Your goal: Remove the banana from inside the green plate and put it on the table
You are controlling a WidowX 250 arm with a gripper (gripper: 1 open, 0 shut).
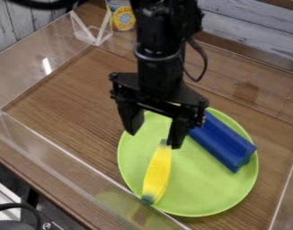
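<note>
Wood-grain table (77,99) — glossy green plate (215,189), clear acrylic walls (53,166)

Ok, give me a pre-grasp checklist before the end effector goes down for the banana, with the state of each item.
1. End effector open: ok, fingers spread wide.
2. End effector pointing down: ok.
3. Banana in the green plate: ok, lying flat in its near-left part.
4. Fingers positioned over the banana: cannot tell; they hang around its far tip, height unclear from this one view.
5. Blue block out of the way: ok, apart from the banana, though close to one finger.
6. Bare table for the drop: ok, left of the plate.
</note>
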